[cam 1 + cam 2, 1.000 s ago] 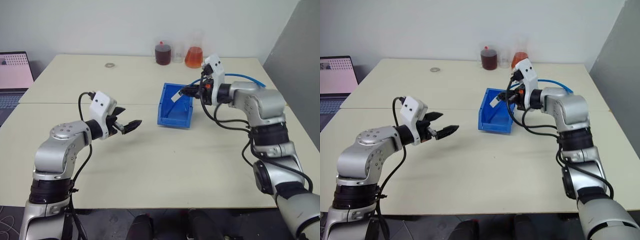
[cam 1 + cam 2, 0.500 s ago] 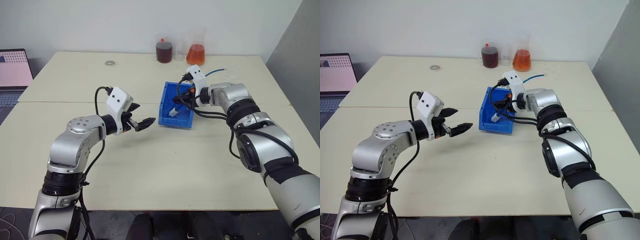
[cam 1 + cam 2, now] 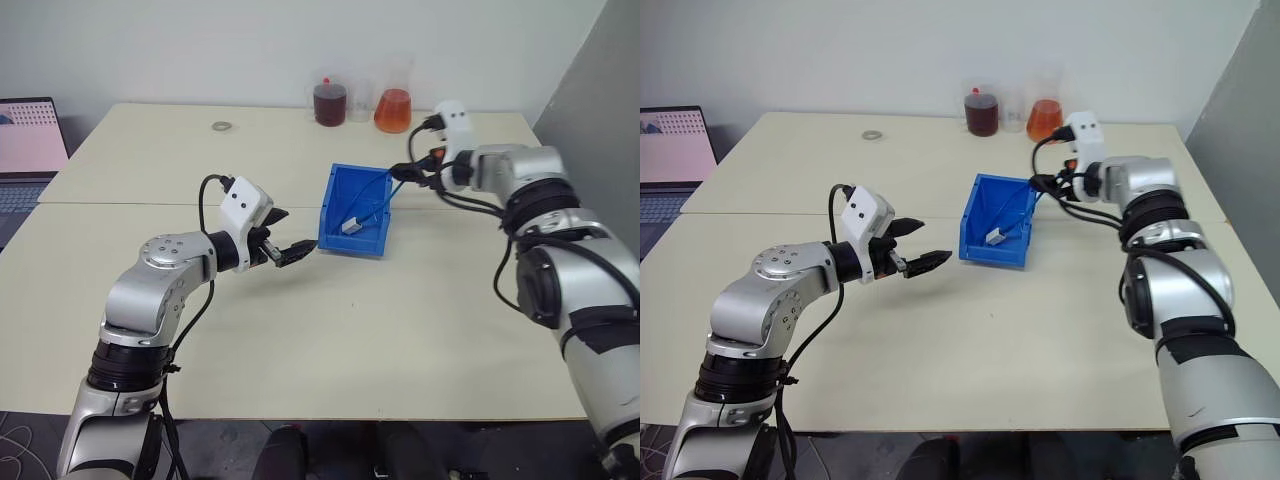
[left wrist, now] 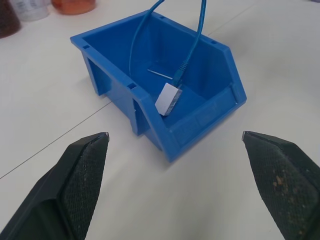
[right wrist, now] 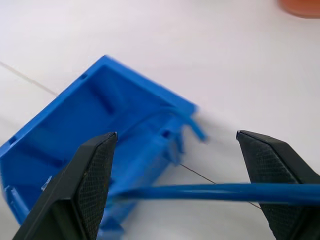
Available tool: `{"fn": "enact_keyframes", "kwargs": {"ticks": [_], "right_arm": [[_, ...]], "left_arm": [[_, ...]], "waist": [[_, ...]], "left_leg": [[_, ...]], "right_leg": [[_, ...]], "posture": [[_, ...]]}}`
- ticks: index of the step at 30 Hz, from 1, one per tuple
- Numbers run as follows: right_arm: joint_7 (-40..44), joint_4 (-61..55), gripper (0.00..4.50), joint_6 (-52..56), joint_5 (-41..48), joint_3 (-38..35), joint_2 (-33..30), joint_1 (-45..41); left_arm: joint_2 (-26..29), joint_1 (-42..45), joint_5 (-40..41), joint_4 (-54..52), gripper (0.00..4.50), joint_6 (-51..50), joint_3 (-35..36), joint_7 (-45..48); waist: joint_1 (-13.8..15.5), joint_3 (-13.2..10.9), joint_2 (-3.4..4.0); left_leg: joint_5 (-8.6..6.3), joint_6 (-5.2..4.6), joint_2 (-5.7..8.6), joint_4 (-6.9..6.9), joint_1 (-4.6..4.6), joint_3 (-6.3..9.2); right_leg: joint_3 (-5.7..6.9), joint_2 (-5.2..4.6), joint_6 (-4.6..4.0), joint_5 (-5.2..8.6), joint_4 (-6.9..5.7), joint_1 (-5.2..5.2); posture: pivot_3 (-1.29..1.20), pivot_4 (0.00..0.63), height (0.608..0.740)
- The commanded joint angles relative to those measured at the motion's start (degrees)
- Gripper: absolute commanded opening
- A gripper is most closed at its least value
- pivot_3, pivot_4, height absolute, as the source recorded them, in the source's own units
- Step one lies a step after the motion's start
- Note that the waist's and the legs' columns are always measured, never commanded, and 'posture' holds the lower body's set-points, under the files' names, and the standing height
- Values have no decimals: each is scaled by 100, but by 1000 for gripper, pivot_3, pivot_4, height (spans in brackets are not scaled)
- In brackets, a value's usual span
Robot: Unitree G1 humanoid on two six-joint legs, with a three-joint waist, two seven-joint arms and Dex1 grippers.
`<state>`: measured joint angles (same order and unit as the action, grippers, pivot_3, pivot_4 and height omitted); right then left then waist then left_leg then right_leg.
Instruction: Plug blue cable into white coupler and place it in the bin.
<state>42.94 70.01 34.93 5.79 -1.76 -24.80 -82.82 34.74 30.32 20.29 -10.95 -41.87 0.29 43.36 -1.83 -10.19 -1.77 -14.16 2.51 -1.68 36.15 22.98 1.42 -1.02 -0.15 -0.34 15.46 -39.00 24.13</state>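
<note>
Coupler (image 4: 168, 98) and cable (image 4: 192, 47) sit plugged inside the bin (image 3: 335, 238); both hands, left (image 3: 287, 250) and right (image 5: 175, 190), spread apart, empty — essentially done.

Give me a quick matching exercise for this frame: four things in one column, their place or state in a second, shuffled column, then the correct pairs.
Things:
1. white coupler
2. blue cable
3. left gripper
4. beaker of orange liquid

Places or states:
A. open, hovering over the table beside the bin
B. standing at the table's far edge
C. lying inside the bin
D. draped over the bin's rim, one plug inside

Pairs: 1-C, 2-D, 3-A, 4-B
</note>
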Motion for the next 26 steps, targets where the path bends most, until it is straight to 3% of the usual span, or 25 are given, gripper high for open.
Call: {"fn": "enact_keyframes", "kwargs": {"ticks": [1, 6, 11, 18, 26], "right_arm": [[417, -527, 4401, 251, 13, 44, -87, 15], [852, -1678, 4459, 355, -139, 371, -475, 823], [1719, -4329, 4459, -19, 39, 599, -1337, 2549], [1242, -7580, 4459, -310, 899, -607, -1414, 4765], [312, -9452, 4459, -127, 1613, -1694, -998, 6669]], "left_arm": [[15, -38, 20, -17, 4500, 213, 64, 23], [-11, -111, -10, -14, 4500, 288, 73, -54], [-106, -333, 87, -135, 4500, 364, 373, -287], [283, -945, 32, -248, 4500, 532, 1018, -416], [393, -1306, 250, -87, 4500, 673, 1880, -656]], "waist": [[-38, 0, 0], [-8, 0, 0], [64, 0, 1], [-23, -2, 3], [31, -7, 10]], "left_leg": [[0, 0, 0, 0, -3, -6], [0, 0, -2, 3, -5, 6], [0, -1, -3, 12, 5, 6], [-2, -1, -2, 29, -4, 2], [-1, -1, -7, 68, -24, 22]], "right_leg": [[-3, 2, 0, 0, -1, 1], [5, 11, 0, 0, -9, -2], [4, 6, 9, 4, -2, -4], [1, -7, 34, 5, -10, -10], [19, 19, 49, 14, -8, -59]], "posture": [[0, 150, 740], [0, 150, 740], [0, 150, 740], [0, 150, 740], [0, 150, 740]]}}
